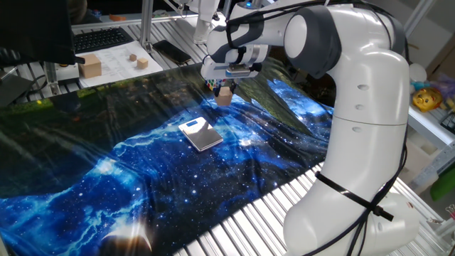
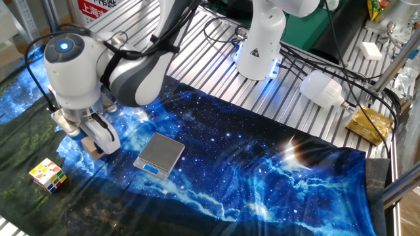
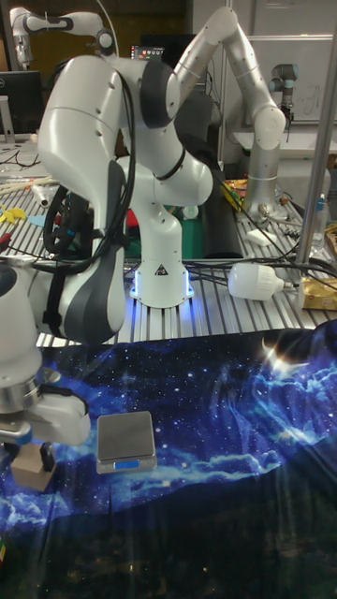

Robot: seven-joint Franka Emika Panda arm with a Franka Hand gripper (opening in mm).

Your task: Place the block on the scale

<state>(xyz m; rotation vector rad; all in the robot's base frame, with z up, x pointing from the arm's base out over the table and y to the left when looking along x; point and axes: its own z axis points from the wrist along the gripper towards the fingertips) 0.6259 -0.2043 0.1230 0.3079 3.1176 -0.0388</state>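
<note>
Block (image 1: 225, 92), a small plain light-brown wooden cube, is pinched between the fingers of the end effector (image 1: 225, 89), above the cloth, apart from the scale (image 1: 200, 133).

Your arm (image 1: 355, 99): glossy white shells, grey joints.
You'll see black cables strapped along its links, a blue light ring on one joint cap (lit), and a white-housed gripper (image 2: 92, 141) with dark fingers.

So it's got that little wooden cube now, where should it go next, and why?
Probably carry it sideways to above the scale. The gripper holds the block clear of the cloth, and the scale's grey top lies bare, off to one side.
</note>
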